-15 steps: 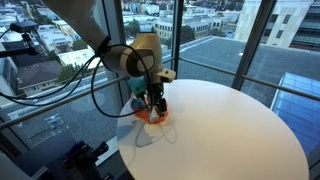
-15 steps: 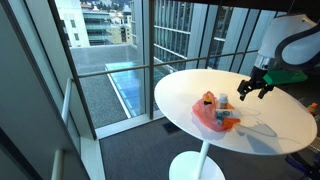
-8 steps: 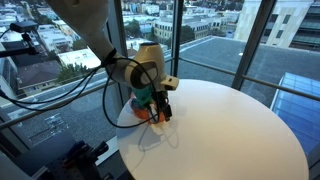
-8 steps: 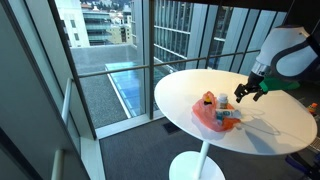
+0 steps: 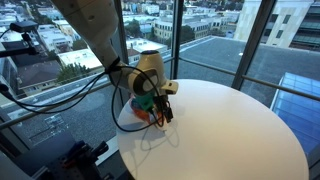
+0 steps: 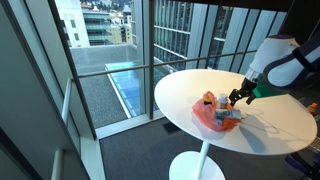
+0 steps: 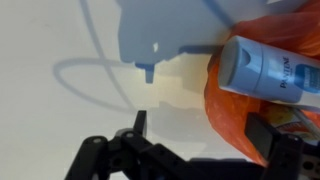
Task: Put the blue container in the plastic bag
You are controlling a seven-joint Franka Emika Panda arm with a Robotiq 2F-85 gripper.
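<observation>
We note the plastic bag (image 6: 206, 113) on the table (image 6: 272, 122), near its edge. The blue container (image 7: 262, 68) lies on the bag. The gripper (image 6: 238, 97) hangs over the table, just beside the bag.

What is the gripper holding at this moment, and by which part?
Nothing. The gripper stands open over the edge of the orange bag; the blue container lies clear of its fingers.

Prob. office, high-rise: floor-to-ceiling glass (image 6: 100, 55), city bldgs (image 5: 200, 20) outside, round white table (image 5: 230, 130).
</observation>
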